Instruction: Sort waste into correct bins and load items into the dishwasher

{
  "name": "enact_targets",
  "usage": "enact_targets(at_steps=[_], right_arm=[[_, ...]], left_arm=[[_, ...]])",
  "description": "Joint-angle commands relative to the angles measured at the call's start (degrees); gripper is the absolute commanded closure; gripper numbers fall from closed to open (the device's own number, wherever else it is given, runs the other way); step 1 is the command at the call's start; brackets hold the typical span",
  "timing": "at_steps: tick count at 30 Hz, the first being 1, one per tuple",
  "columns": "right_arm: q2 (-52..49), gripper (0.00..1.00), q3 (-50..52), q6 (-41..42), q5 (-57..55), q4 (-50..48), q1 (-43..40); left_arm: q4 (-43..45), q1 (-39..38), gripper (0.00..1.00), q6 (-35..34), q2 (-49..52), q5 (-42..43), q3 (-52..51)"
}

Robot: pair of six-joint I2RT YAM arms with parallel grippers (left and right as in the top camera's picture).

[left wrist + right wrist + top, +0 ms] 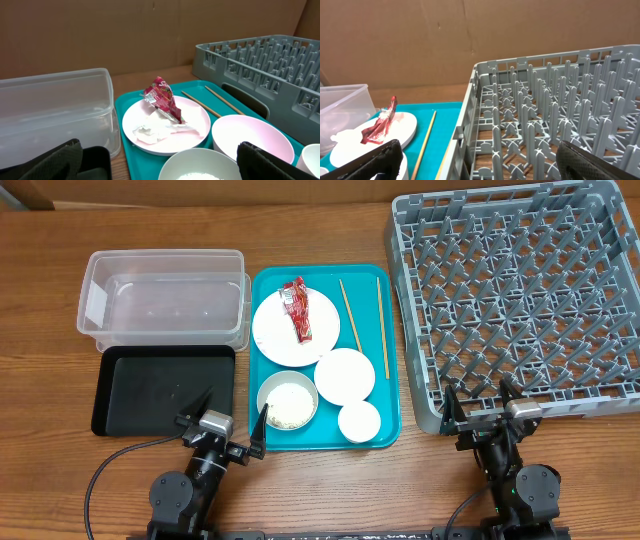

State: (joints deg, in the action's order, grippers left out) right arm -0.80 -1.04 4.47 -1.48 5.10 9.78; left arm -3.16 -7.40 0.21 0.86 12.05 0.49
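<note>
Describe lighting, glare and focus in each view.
Overhead: even light, sharp, faint sheen on the clear tub. Left wrist: red foil wrapper crisp, left end effector fingers dark and soft-edged. Right wrist: dish rack sharp, right end effector fingers shadowed at the bottom corners.

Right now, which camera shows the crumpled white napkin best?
Left wrist: the napkin lies crumpled on the large plate next to the red wrapper. Overhead, it blends into the white plate; right wrist, it cannot be told from the plate.
</note>
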Motion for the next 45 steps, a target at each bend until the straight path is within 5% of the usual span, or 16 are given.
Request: enact_targets(at_steps=[1,8,16,23,30,39,42,45], right_arm=[[0.6,0.00,0.6,0.8,2.5,-0.5,-0.2],[0.6,0.00,0.5,18.5,14.4,-1.7,-0.1],[0.5,0.00,-6.0,18.1,20.7,-0.8,-0.1],[-6.6,0.00,-23.8,18.0,21.7,14.4,-0.1],[-27.1,0.00,-45.4,15.5,23.2,34.8,-0.1],[-42.0,0.00,-58.7,14.6,28.5,45.6,-0.1],[-43.2,0.00,-58.7,14.6,29.5,45.8,-0.1],[-44.3,0.00,-58.7,14.9,27.9,46.8,-0.2]], left_arm=[[0.6,0.3,0.00,0.6,-0.5,2.3,-0.2],[2.5,0.3,0.00,-3.8,-0.5,18.6,-0.2],[12.0,0.3,0.00,-9.7,-0.5,23.5,3.8],[-5.1,0.3,0.00,-9.6,4.6,19.9,20.6],[-30.0,0.2,0.00,-9.7,29.0,26.3,45.4],[-32.1,0.2,0.00,-13.6,48.3,49.3,56.6],[-33.2,-1.2,0.00,-13.5,52.0,48.3,56.6],[-39.0,-7.3,0.00,-13.6,55.2,35.5,56.6]])
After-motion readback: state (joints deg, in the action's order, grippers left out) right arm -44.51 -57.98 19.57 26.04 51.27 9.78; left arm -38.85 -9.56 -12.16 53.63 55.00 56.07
